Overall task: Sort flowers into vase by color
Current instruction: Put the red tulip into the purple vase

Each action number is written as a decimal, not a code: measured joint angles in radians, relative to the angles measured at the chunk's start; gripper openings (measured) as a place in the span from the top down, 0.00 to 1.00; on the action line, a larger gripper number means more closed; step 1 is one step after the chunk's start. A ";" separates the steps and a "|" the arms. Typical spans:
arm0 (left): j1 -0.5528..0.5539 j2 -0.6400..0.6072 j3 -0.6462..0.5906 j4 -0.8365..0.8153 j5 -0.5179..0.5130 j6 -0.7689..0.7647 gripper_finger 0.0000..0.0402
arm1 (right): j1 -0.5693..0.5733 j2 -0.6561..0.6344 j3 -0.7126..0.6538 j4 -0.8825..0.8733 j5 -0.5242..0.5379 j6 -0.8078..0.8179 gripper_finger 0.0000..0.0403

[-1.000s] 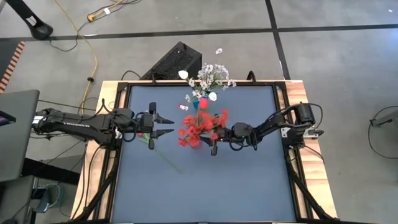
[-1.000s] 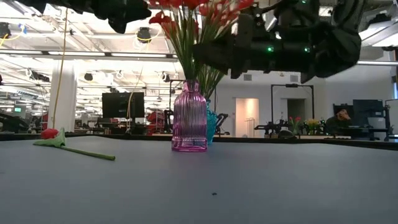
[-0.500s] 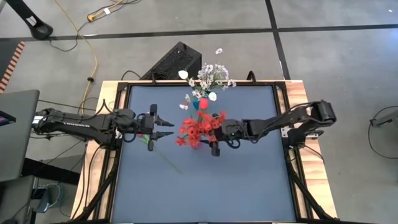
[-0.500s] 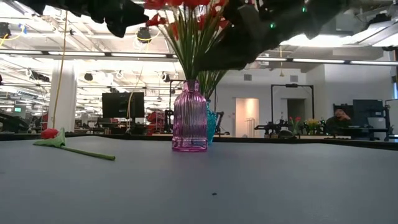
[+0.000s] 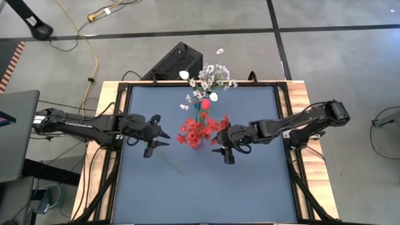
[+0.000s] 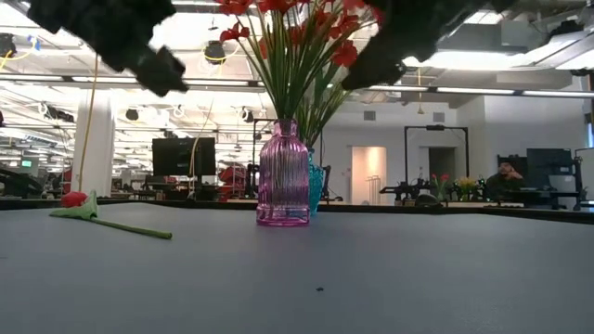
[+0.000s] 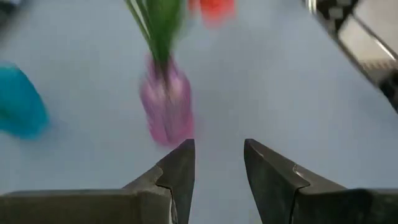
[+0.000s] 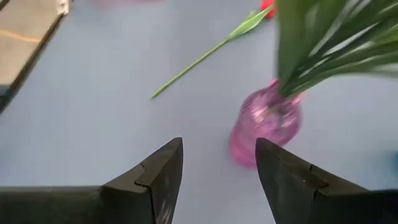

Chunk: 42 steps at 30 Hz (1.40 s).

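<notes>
Since a second ago, both arms have shifted: my left gripper (image 5: pixel 164 139) has turned and dropped a little toward the near side of the table (image 5: pixel 250 187), and my right gripper (image 5: pixel 220 144) has backed off from the red blooms and swung round, with its elbow now farther out past the right edge.

From above, I see the pink vase (image 6: pixel 283 173) near the middle of the table, full of red flowers (image 5: pixel 199 129). Just behind it stands a blue vase (image 6: pixel 316 184) holding the white flowers (image 5: pixel 210 78), which lean out toward the far edge. One red tulip (image 6: pixel 76 200) lies flat on the table on the left side, its stem (image 5: pixel 170 162) running toward the near edge; the bloom sits under my left gripper in the overhead view.

Left fingers (image 7: pixel 179 176) are apart with nothing between them, the pink vase showing ahead of them and the blue vase off to one side. Right fingers (image 8: pixel 158 174) are also spread and empty, looking past the pink vase toward the lying tulip.

At table level both grippers hang above the vases, clear of the table. Beyond the table a person (image 6: pixel 509 173) sits in the room.
</notes>
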 joint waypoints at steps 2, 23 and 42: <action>-0.001 0.032 0.000 -0.059 0.026 -0.008 0.68 | 0.019 -0.007 0.000 -0.031 -0.002 0.013 0.43; -0.052 0.504 0.001 -0.188 0.051 0.143 0.68 | 0.101 0.000 -0.008 -0.072 0.006 0.052 0.45; -0.103 0.540 0.023 -0.246 0.018 0.181 1.00 | 0.154 0.017 -0.008 0.000 0.067 0.097 0.45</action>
